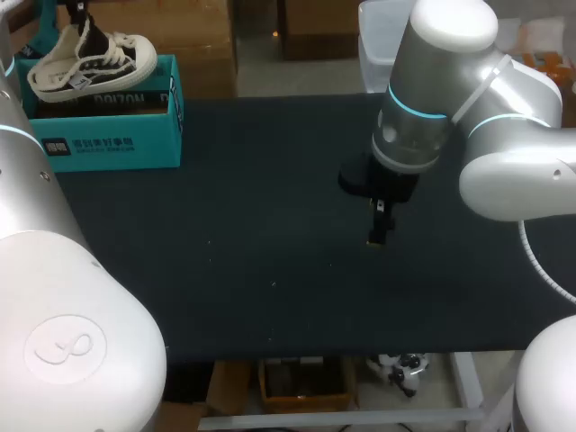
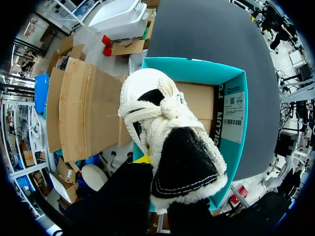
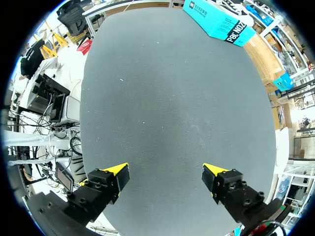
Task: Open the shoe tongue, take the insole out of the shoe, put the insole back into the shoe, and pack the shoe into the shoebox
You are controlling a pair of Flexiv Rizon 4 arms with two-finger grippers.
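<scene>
A black-and-white sneaker (image 1: 90, 58) with white laces hangs tilted over the open teal shoebox (image 1: 108, 135) at the table's far left corner. My left gripper (image 1: 79, 13) is shut on its tongue from above. In the left wrist view the sneaker (image 2: 170, 142) fills the space ahead of the fingers, toe pointing away, above the shoebox (image 2: 231, 113) and its brown cardboard inside. One yellow fingertip (image 2: 142, 158) shows beside the shoe. My right gripper (image 1: 380, 229) hovers over the table's middle, open, with nothing between its fingers (image 3: 115, 172). Whether the insole is inside the shoe is hidden.
The dark table mat (image 1: 270, 243) stretches between the box and my right arm. From the right wrist the teal shoebox (image 3: 219, 22) lies far ahead across the mat. Brown cartons stand beyond the far edge.
</scene>
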